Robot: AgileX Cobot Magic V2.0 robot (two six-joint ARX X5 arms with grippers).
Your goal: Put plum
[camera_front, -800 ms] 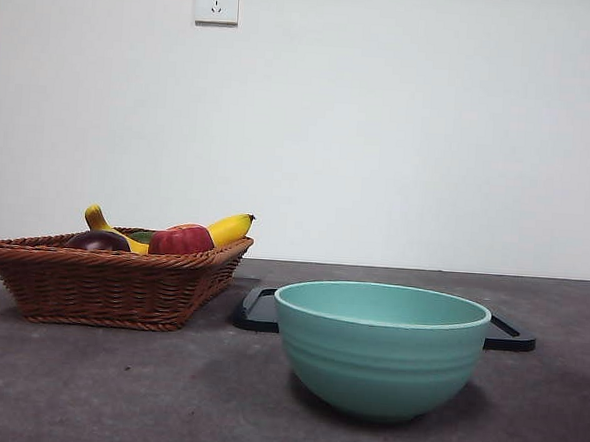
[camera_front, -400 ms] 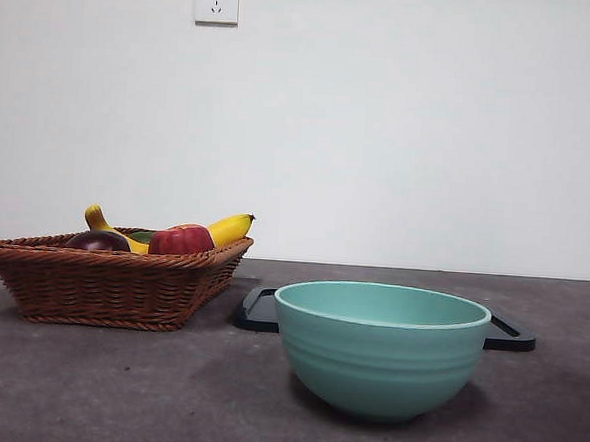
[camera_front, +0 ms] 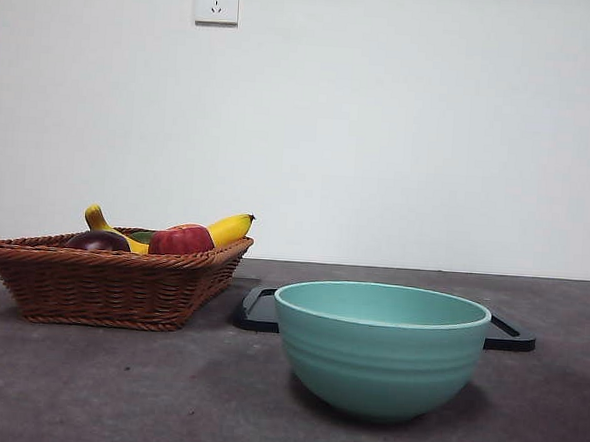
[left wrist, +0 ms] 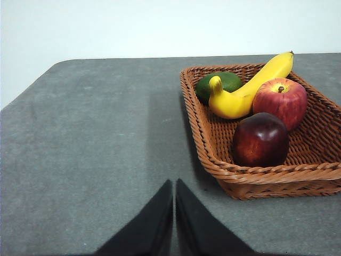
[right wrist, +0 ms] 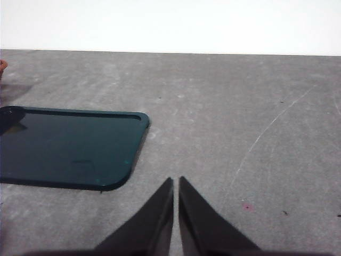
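Note:
The dark maroon plum lies in the wicker basket, near its front rim, next to a red apple. In the front view the plum shows just above the basket's rim. My left gripper is shut and empty over the bare table, apart from the basket. My right gripper is shut and empty over the table beside a dark tray. Neither gripper shows in the front view.
The basket also holds a banana and a green fruit. A teal bowl stands at the table's front, before the dark tray. A wall socket is on the wall behind.

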